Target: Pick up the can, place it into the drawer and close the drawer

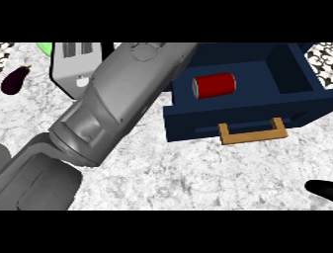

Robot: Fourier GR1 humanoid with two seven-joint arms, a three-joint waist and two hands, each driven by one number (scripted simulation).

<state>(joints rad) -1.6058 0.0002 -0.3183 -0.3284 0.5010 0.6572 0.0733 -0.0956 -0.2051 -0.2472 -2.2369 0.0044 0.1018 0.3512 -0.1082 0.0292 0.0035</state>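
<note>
At the near right edge of the head view, the right hand [332, 191] showed only as a black shape low over the marbled desk [198, 168]; too little of it was in view to tell whether its fingers were released or clenched. On the near left, a grey forearm [103, 113] rose from the lower edge and ran diagonally up toward the top middle, passing over the desk and covering part of a white appliance [74, 64] behind it. The left hand at its far end was out of sight beyond the top of the view, so the state of its fingers could not be told either. Farther in, right of the forearm, stood the dark blue drawer [300, 106], pulled open, with a tan handle [253, 132] on its front panel facing the near side. The red can [215, 85] lay on its side inside the drawer, toward the left part of the compartment, apart from both hands. At the far left, a dark purple eggplant [15, 80] lay on the desk near the patterned edge, and a bit of a green thing [45, 48] showed just beyond the appliance at the top.
</note>
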